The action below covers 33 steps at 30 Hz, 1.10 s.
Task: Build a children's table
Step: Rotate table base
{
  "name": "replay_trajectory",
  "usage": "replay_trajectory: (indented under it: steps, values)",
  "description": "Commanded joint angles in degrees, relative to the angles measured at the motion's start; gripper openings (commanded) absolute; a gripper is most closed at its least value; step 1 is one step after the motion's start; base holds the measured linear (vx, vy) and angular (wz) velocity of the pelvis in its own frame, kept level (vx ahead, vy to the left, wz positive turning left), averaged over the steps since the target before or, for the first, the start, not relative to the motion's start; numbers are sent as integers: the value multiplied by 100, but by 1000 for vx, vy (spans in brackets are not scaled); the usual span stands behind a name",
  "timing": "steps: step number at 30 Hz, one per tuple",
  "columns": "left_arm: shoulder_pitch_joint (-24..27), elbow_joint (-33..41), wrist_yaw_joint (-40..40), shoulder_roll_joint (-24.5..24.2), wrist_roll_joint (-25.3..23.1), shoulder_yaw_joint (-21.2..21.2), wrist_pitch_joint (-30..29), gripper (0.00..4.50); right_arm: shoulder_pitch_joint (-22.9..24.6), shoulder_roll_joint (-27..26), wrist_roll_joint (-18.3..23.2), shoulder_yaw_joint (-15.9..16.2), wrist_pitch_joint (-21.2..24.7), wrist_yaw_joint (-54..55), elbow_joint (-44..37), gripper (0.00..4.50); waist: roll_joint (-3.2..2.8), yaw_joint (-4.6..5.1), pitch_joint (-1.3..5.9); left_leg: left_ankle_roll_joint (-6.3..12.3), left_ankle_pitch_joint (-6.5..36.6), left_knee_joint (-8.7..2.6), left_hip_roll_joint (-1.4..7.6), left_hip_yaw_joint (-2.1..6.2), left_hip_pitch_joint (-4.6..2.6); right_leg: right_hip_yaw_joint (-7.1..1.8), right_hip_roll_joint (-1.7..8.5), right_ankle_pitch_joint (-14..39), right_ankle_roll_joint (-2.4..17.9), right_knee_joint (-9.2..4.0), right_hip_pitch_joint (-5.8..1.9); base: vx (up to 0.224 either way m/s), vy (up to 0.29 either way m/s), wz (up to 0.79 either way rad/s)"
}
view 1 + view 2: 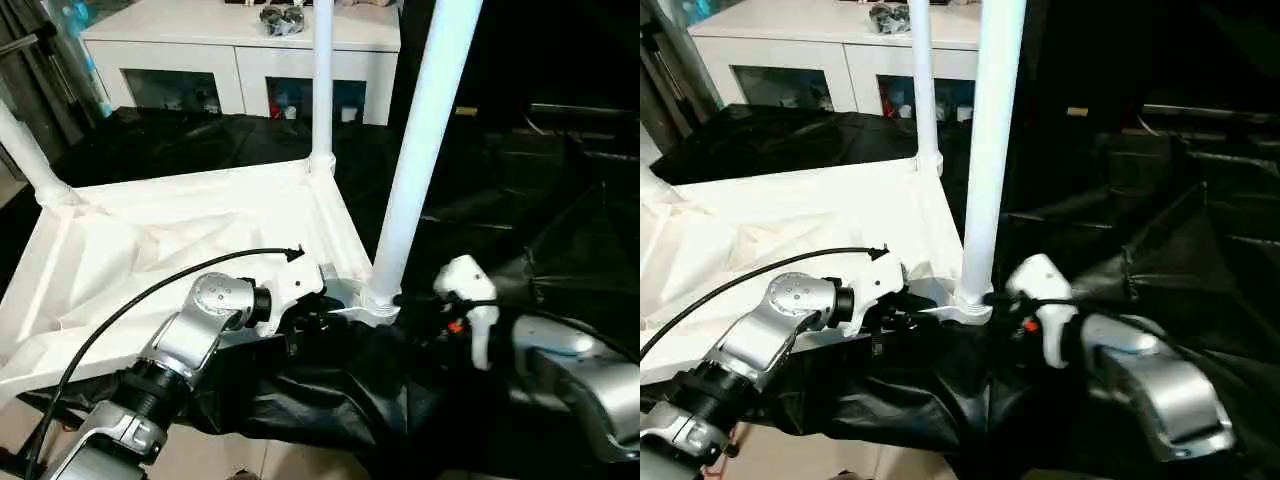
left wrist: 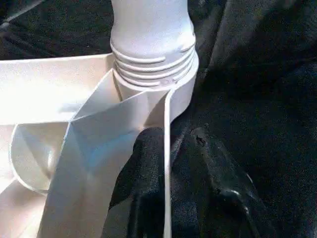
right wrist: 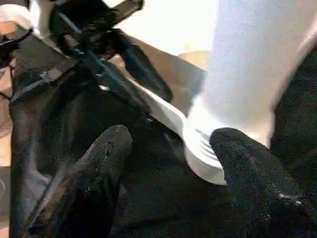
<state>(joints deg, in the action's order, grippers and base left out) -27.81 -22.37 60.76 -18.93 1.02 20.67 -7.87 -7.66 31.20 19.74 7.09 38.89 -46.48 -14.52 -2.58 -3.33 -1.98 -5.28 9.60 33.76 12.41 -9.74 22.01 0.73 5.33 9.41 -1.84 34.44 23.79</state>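
Jaws of the left gripper (image 2: pixel 166 173) straddle the thin edge wall of the white tabletop (image 1: pixel 150 240), one black finger (image 2: pixel 143 163) inside the wall and the other outside it, right beside the near corner socket (image 2: pixel 163 84); whether they actually press on the wall I cannot tell. Right gripper (image 3: pixel 168 168) has its jaws partly open, its two black fingers (image 3: pixel 99 168) on either side of that same socket, one close against the socket's rim. The tabletop lies upside down, ribs up, on a desk draped in black cloth (image 1: pixel 520 200). A white leg (image 1: pixel 425 140) stands upright in the near socket, its threaded end showing at the collar. A second leg (image 1: pixel 322 80) stands in the far corner, and a third (image 1: pixel 25 150) rises tilted at the left corner. Behind stands a white cabinet (image 1: pixel 240 50) with glass doors
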Motion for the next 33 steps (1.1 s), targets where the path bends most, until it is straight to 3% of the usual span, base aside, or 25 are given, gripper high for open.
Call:
replay_trajectory:
  steps: [1, 4, 6, 11, 16, 19, 21, 23, 25, 33]
  values:
    - [-117, -204, 102, 48, -4, 42, 135, 94, 28, 39, 90, -134, 127, 66, -11, 312, 27, 11, 342, 3, 1649, -390, -71, -53, -69, -31, 46, 1371, 1006, -427, -275, 0, 0, 0]
    - [-183, -450, 40, 63, -72, 75, 185, 94, 94, 57, 86, -117, 122, 87, -83, 312, -11, 12, 358, 35, 1529, -376, -66, -59, -66, -34, 53, 1266, 1043, -426, -279, 0, 0, 0]
    - [-203, -541, 20, 70, -115, 76, 187, 58, 103, 67, 83, -94, 114, 97, -97, 312, -12, 15, 349, 33, 1591, -385, -64, -58, -67, -30, 50, 1330, 1054, -427, -279, 0, 0, 0]
    - [-236, -690, 22, 45, -111, 24, 29, 14, 36, 41, -27, -13, 58, 148, -48, 312, -11, 29, 336, -6, 1789, -402, -64, -56, -82, -29, 58, 1895, 902, -482, -251, 0, 0, 0]
    - [-120, -491, 63, 78, 214, -215, -93, 6, -111, -97, -283, 110, -376, 246, 304, 312, -5, 66, 332, -26, 1810, -409, -72, -57, -68, -22, 57, 1954, 897, -485, -235, 0, 0, 0]
    - [-61, -383, 57, 64, 231, -218, -113, 6, -232, -231, -275, 63, -428, 352, 485, 312, 35, 98, 338, 32, 1722, -409, -73, -54, -44, -17, 62, 1904, 910, -464, -251, 0, 0, 0]
    - [-22, -328, 50, 58, 213, -203, -119, 0, -313, -245, -330, 117, -477, 352, 607, 338, 73, 103, 336, 69, 1686, -398, -63, -68, -58, -27, 56, 1872, 914, -475, -238, 0, 0, 0]
    - [4, -286, 10, 67, 191, -208, -128, 0, -388, -223, -496, 250, -630, 333, 741, 348, 60, 100, 340, 78, 1610, -401, -61, -61, -45, -21, 63, 1825, 929, -453, -249, 0, 0, 0]
    - [-5, -271, 1, 72, 186, -223, -156, 0, -476, -253, -601, 338, -770, 315, 881, 357, 84, 103, 340, 98, 1552, -392, -61, -74, -44, -28, 65, 1783, 925, -452, -243, 0, 0, 0]
    - [-6, -203, 45, 14, 166, -218, -238, 0, -815, -559, -905, 561, -1267, 443, 1594, 357, 48, 129, 327, 71, 1676, -404, -75, -72, -33, -14, 68, 1928, 953, -460, -233, 0, 0, 0]
